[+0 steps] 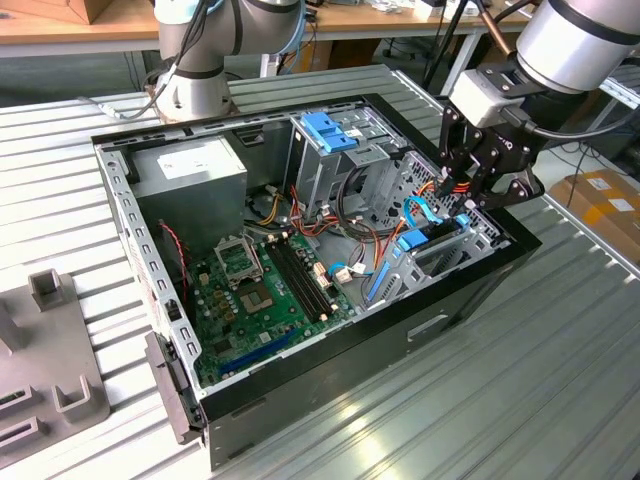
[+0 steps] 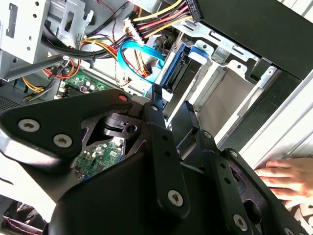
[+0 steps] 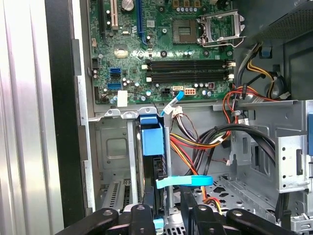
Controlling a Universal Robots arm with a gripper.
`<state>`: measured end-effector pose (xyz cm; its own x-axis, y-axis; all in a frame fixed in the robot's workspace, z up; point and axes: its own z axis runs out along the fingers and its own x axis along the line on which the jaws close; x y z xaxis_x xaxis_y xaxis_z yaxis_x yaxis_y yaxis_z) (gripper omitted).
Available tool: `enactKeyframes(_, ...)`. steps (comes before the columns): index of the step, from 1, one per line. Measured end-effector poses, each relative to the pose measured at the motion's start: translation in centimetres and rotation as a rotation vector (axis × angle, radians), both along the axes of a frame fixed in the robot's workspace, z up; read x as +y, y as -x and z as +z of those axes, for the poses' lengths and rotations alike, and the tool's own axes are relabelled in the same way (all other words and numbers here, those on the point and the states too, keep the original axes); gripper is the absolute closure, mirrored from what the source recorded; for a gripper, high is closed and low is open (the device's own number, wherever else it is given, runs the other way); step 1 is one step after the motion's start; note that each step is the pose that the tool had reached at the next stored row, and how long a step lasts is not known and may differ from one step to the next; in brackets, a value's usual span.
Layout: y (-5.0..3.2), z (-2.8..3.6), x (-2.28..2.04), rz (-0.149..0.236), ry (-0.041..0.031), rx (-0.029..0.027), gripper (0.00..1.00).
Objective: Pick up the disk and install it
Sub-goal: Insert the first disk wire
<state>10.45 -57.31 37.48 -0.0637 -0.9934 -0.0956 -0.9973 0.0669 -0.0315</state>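
Fingers (image 2: 159, 132): black pair, right down at the near end of the blue rails. Honestly can't tell if they're clamped on anything or just loose beside it.
Gripper (image 1: 470, 190): hanging over the corner of the case toward the exterior view's right, tipped in toward the drive bay.
Disk (image 3: 150, 137): standing on edge inside the metal drive bay, blue end tab toward the motherboard, black body running back toward the fingers in the first wrist view.
Blue flat cable (image 3: 186, 181): thin one, crosses just beside the disk and loops up over the bay.
Motherboard (image 1: 270, 290): flat on the case floor, well apart from the gripper, with red, yellow and black wires bunched between it and the bay.
Blue bracket (image 1: 325, 130): the wider one with the silver cage, sitting at the far side of the case.
Case (image 1: 330, 370): open PC tower lying on its side on the bench (image 1: 500, 400).
Person's hand (image 2: 288, 178): resting on the slats just outside the case wall in the second wrist view.
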Motion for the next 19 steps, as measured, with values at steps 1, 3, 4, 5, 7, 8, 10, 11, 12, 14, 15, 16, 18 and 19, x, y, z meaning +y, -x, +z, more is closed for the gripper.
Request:
enactKeyframes(1,0.00,0.00,0.00,0.000,-0.0001,0.0000,0.64)
enactKeyframes(3,0.00,0.00,0.00,0.000,-0.0001,0.0000,0.64)
enactKeyframes(4,0.00,0.00,0.00,0.000,-0.0001,0.0000,0.64)
enactKeyframes(5,0.00,0.00,0.00,0.000,0.0000,0.0000,0.64)
enactKeyframes(7,-0.01,0.00,0.00,0.000,-0.0001,0.0000,0.64)
enactKeyframes(8,-0.04,0.00,0.00,0.000,0.0000,0.0000,0.64)
enactKeyframes(10,-0.16,0.00,0.02,0.002,0.0000,0.0000,0.64)
enactKeyframes(11,-0.30,-0.01,0.07,0.005,-0.0002,-0.0001,0.64)
enactKeyframes(12,-0.48,0.00,0.16,0.010,0.0000,0.0000,0.64)
enactKeyframes(14,-0.83,0.00,0.37,0.021,0.0000,0.0000,0.64)
enactKeyframes(15,-1.03,0.00,0.42,0.028,0.0000,0.0000,0.64)
enactKeyframes(16,-1.22,0.00,0.46,0.036,0.0000,0.0000,0.64)
enactKeyframes(18,-1.36,0.00,0.49,0.041,-0.0001,0.0000,0.64)
enactKeyframes(19,-1.47,0.00,0.51,0.045,0.0000,0.0000,0.64)
